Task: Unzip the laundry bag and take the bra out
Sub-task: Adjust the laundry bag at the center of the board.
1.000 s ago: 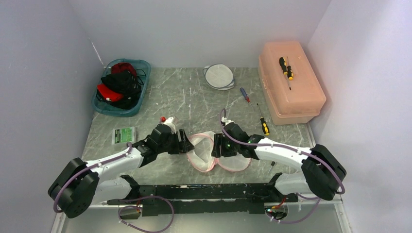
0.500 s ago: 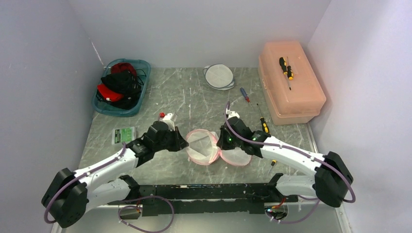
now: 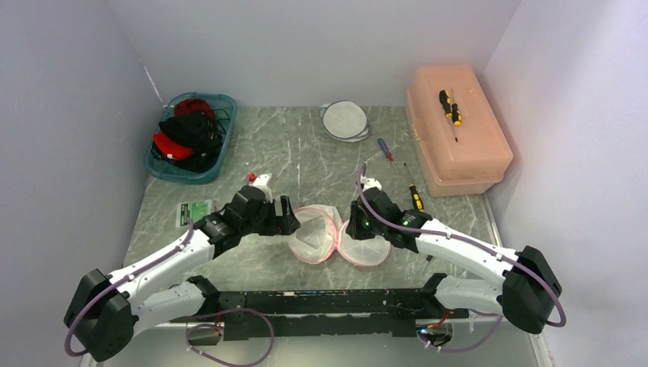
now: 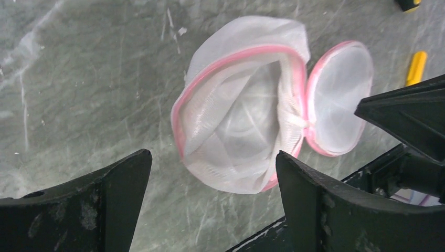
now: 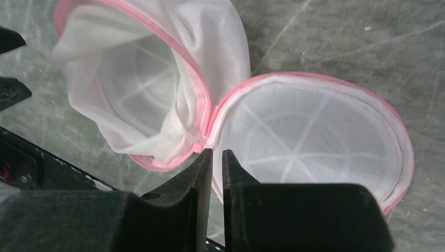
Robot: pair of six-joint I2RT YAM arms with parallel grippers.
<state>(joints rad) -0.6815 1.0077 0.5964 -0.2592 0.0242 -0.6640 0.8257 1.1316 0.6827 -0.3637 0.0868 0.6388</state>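
1. Left gripper (image 4: 212,156): the jaws are spread wide and hold nothing. It is poised just beside the left half of the bag.
2. Laundry bag (image 3: 313,238): it lies on the table (image 3: 252,160) between the two grippers. It is laid open like a clamshell, two pink-rimmed mesh halves joined at a hinge. The left half is deep, with white mesh slumped inside.
3. Bra: it cannot be made out separately. A pale rounded form shows through the left half, but whether that is the garment or the bag's lining cannot be told.
4. Right half (image 5: 315,136): shallow, lying flat, and apparently empty.
5. Right gripper (image 5: 216,153): the fingers are drawn almost together, leaving a thin slit with nothing visible between them. The tips sit just at the hinge.
6. Step in hand: the rim gapes all round, so unzipping is judged complete and removal is the step in hand.
7. Next move: it calls for the left jaws to enter the left half and pinch the garment alone, not the mesh. The right gripper would steady the bag at the hinge.
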